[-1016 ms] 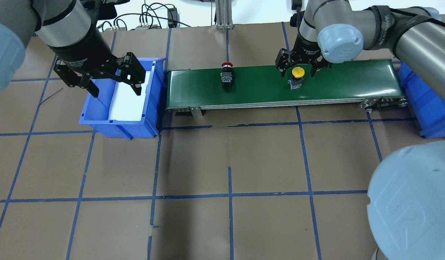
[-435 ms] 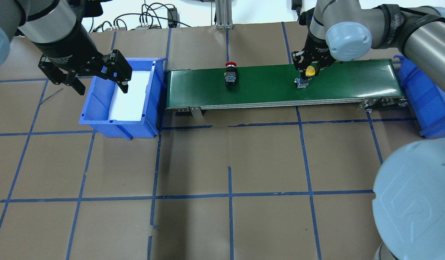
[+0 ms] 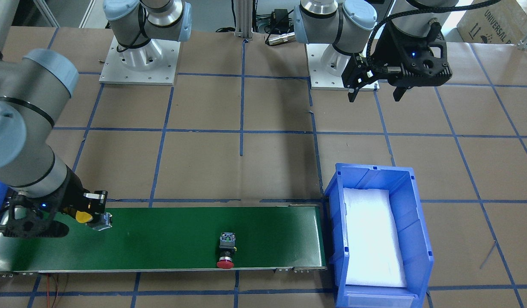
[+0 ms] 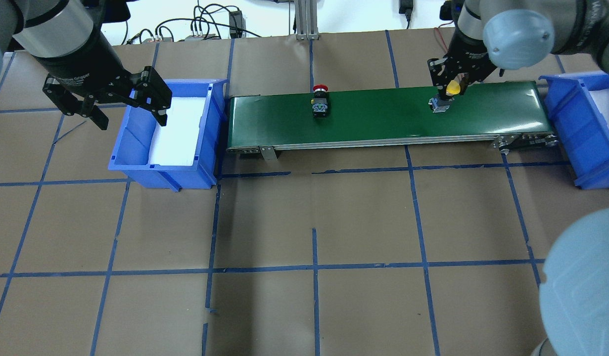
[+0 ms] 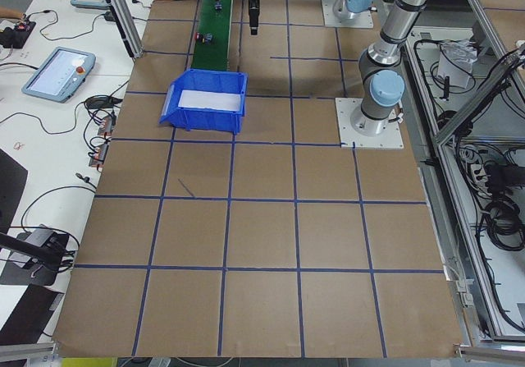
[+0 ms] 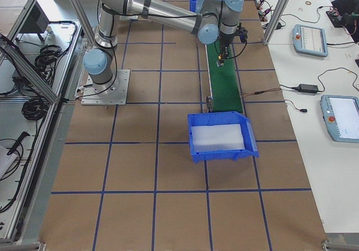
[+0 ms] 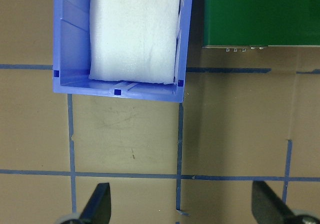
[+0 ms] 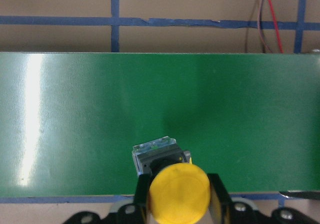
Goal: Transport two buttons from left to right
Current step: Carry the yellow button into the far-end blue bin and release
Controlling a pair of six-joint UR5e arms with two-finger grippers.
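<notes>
My right gripper [image 4: 450, 91] is shut on the yellow-capped button [image 4: 452, 89] and holds it tilted over the right part of the green conveyor belt [image 4: 373, 118]. The right wrist view shows the yellow cap [image 8: 179, 191] between both fingers [image 8: 142, 194]. The red-capped button [image 4: 320, 105] lies on the belt left of its middle, and also shows in the front view [image 3: 227, 250]. My left gripper [image 4: 132, 118] is open and empty, raised over the table on my side of the left blue bin [image 4: 136, 133].
The left blue bin holds only a white foam pad [image 4: 178, 133]. A second blue bin [image 4: 571, 128] stands at the belt's right end. Blue tape lines grid the brown table. Cables lie beyond the belt's far side.
My right gripper shut on the yellow button and carried it right along the belt. My left gripper moved left and back from the bin. The red button shifted slightly right.
</notes>
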